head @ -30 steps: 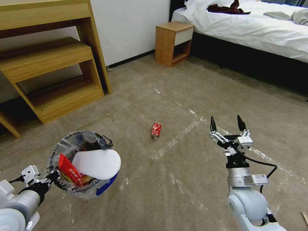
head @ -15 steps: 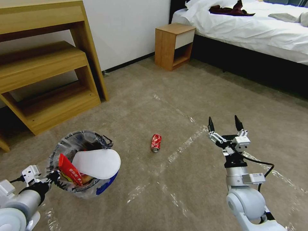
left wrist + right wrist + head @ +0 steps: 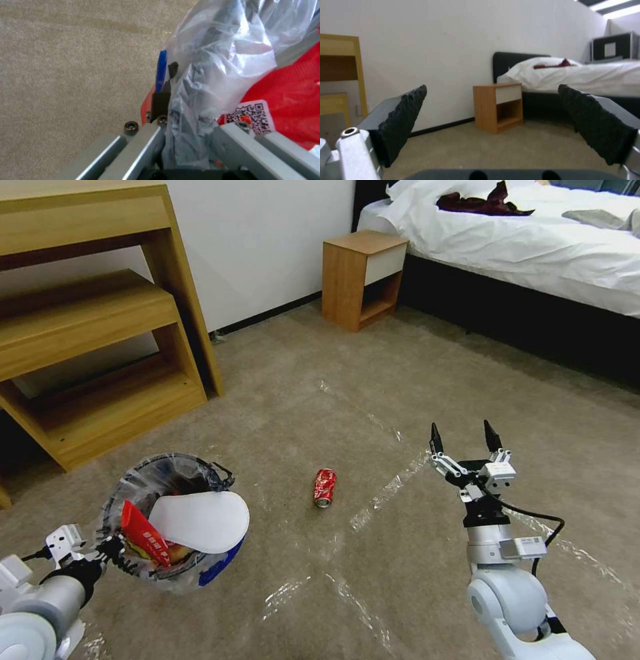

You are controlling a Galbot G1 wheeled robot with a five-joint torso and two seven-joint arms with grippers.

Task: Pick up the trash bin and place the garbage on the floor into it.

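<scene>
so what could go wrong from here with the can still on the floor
1. The white insole sticks out over the rim of the trash bin; a tilt or bump could tip it back onto the floor.
2. The left end effector grips only the bin's rim and thin plastic liner, so the hold might slip.
3. The crushed red can lies on its side; the open right end effector could nudge it into rolling.

Bag-lined trash bin [image 3: 175, 527] holding white insole [image 3: 200, 521], red wrapper [image 3: 144, 533]; crushed red can [image 3: 325, 487] on carpet [image 3: 320, 400].
</scene>
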